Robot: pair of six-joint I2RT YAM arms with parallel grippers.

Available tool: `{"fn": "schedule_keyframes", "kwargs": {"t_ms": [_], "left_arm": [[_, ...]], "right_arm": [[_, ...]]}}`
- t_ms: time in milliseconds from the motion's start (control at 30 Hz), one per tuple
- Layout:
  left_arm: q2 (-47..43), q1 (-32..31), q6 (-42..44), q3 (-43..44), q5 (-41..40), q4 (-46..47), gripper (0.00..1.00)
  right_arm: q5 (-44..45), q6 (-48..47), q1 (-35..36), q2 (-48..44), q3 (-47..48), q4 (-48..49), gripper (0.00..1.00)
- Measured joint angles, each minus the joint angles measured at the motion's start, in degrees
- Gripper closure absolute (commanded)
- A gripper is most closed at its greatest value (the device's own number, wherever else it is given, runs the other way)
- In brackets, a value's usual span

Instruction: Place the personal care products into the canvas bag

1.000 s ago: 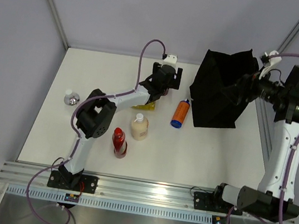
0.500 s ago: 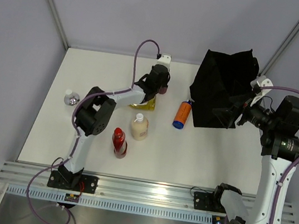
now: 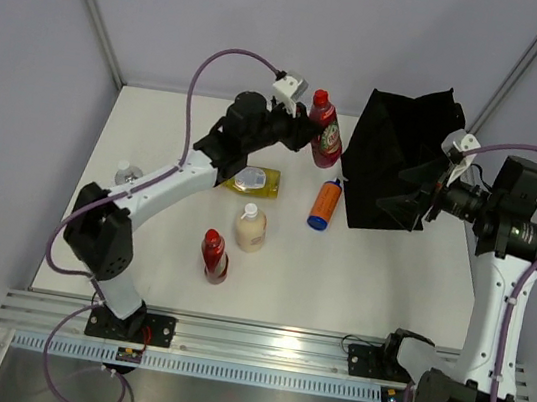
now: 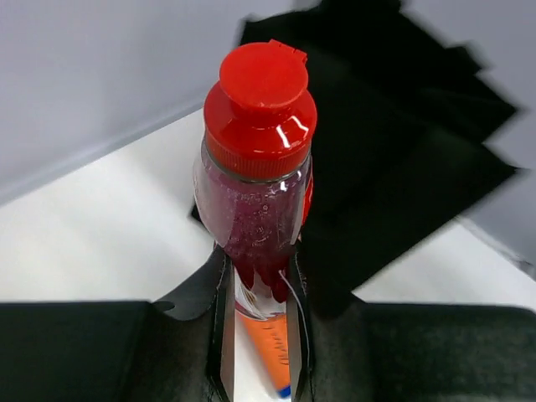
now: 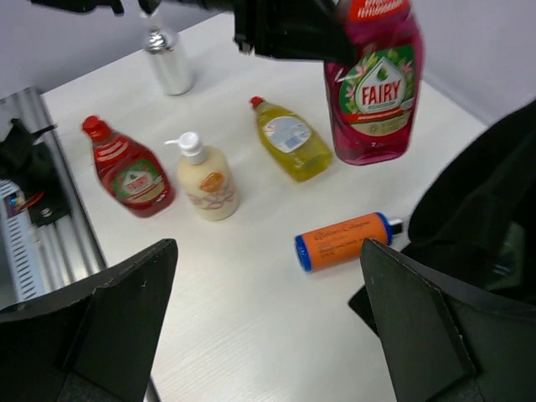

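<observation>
1. White table (image 3: 358, 275): nearest the arm bases lies the small dark red plastic bottle (image 3: 214, 257), with the cream plastic bottle with a white cap (image 3: 251, 227) just beyond.
2. Farther out lie the clear yellow bottle with a red cap (image 3: 254, 181) and the orange cylindrical bottle with a blue cap (image 3: 325, 202); the silvery pump bottle (image 3: 127, 177) stands well left.
3. The right gripper (image 5: 268, 249) hangs empty, jaws spread wide, beside the black fabric tote bag (image 3: 397, 150).
4. Farthest, the left gripper (image 3: 307, 126) pinches the larger dark red bottle (image 3: 325, 134), cap up, just left of the bag; all six bottles are outside it.
</observation>
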Motion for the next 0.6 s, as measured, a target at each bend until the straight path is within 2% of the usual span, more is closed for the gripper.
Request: {"fn": "schedule_keyframes", "kwargs": {"t_ms": [100,167,367,500,600], "left_arm": [[-7.23,0.02,-0.83,-3.34,9.27,0.76,1.00],[-11.65,0.15,-2.43,-6.95,15.34,2.64,1.00],[-22.84,0.15,-8.94,-19.87,31.65,6.62,1.00],[-27.10,0.07,-11.10,-25.22,37.51,6.60,1.00],[-29.33,0.11,-11.61,-27.45,39.15,6.34,1.00]], "right_arm": [[-2.43,-6.16,3.10,4.26,1.14,-5.70,0.02],[-2.16,-6.73,6.78,5.81,1.16,-6.25,0.01],[-0.15,-1.57,18.16,6.12,-1.97,2.62,0.01],[1.27,1.11,21.90,8.11,-2.21,7.80,0.00],[-0.87,-0.59,22.88,11.96,-0.90,6.58,0.01]]}}
